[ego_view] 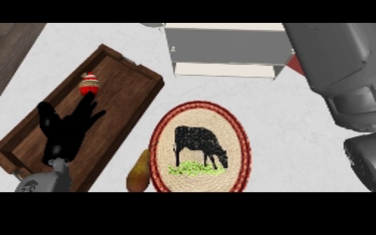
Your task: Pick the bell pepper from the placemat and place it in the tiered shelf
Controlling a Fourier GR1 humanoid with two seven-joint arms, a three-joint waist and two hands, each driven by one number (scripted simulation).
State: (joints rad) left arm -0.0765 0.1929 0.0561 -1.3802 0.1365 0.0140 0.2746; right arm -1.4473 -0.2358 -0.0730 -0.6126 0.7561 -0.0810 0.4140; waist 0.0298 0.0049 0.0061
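One red sliver, part of something flat (294,65), sits just right of the tiered shelf (224,50), behind the right forearm (327,50). Right hand unseen, so I cannot tell its grasp. Left hand (66,124), well left of the shelf, released. Risk: the pepper clips the shelf's side wall and falls to the worktop (286,129).

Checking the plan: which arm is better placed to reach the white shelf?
Right, probably: the right forearm lies beside the shelf, a red thing showing at its edge. The left hand is open over the wooden tray, farther off.
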